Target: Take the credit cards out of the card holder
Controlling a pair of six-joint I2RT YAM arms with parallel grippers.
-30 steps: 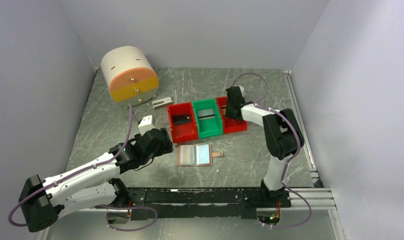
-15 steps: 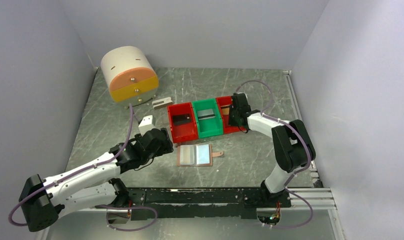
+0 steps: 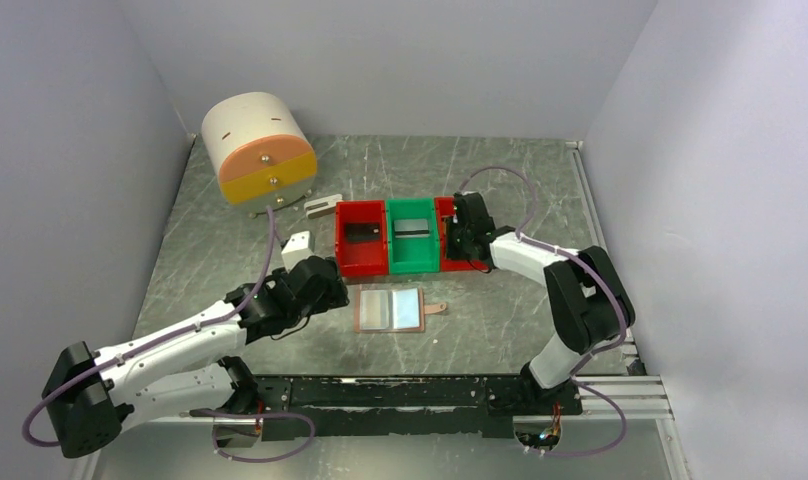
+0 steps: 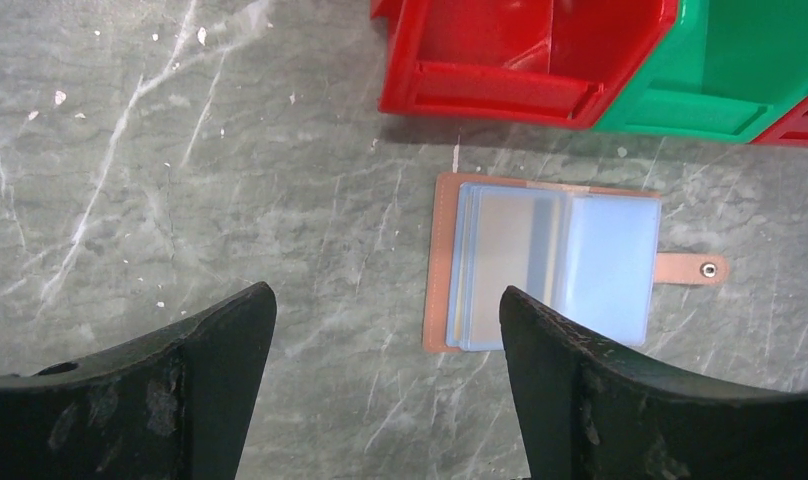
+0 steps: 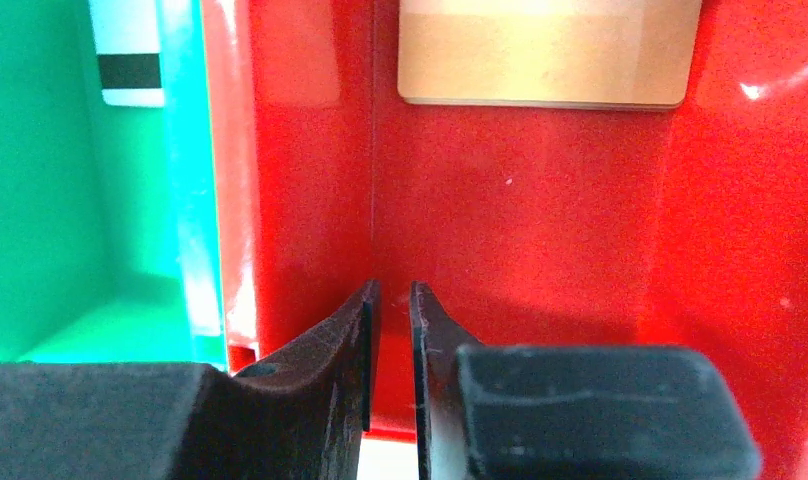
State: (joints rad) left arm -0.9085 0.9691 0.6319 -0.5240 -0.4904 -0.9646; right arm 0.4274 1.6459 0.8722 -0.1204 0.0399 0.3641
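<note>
Card holder open before the spread left jaws; right jaws low in a red bin.

Top view: the left gripper [image 3: 325, 285] is just beside the card holder [image 3: 390, 310], which lies open and flat in front of its fingers; the right gripper [image 3: 458, 235] is down in the right red bin [image 3: 465, 265]. Left wrist view: the jaws are spread wide, holding nothing; the card holder lies ahead, nearer the right finger, its strap tab [image 4: 695, 268] pointing right. Right wrist view: the jaws are almost pressed together, pinching nothing; a gold-brown card [image 5: 548, 52] lies ahead on the red floor, a grey-white card [image 5: 130, 55] ahead to the left in the green bin [image 5: 40, 200].
</note>
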